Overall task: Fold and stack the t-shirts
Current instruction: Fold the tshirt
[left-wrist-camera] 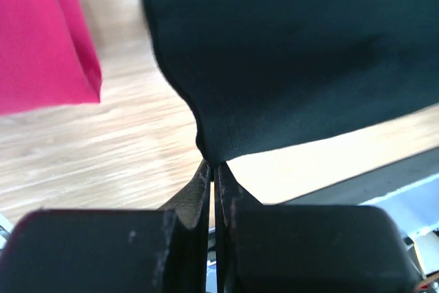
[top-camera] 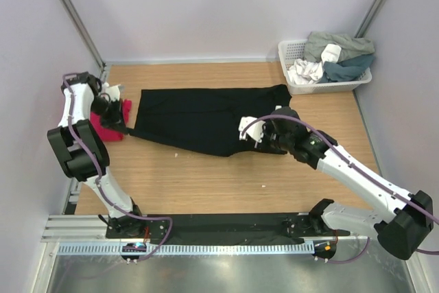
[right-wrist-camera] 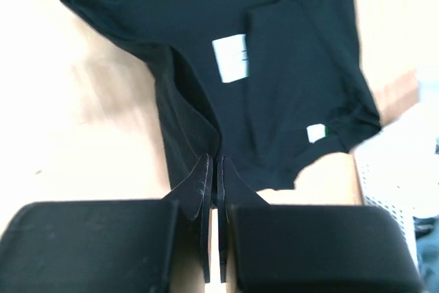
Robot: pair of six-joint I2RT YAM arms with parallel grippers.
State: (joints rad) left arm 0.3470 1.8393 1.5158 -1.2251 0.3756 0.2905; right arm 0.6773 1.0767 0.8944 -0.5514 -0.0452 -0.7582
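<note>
A large black t-shirt (top-camera: 199, 118) lies spread across the middle of the wooden table, with white tags (right-wrist-camera: 230, 58) showing in the right wrist view. My left gripper (top-camera: 127, 127) is shut on the shirt's left corner (left-wrist-camera: 216, 143), pinching the cloth at its fingertips. My right gripper (top-camera: 255, 138) is shut on a fold of the same shirt (right-wrist-camera: 206, 128) near its right end. A bright pink t-shirt (top-camera: 110, 125) lies folded at the far left, beside the left gripper, and shows as a pink sheet (left-wrist-camera: 41, 39) in the left wrist view.
A white latticed basket (top-camera: 293, 53) with grey, teal and white clothes stands at the back right corner. Grey walls close in the table on three sides. A black strip and a metal rail (top-camera: 219, 228) run along the near edge.
</note>
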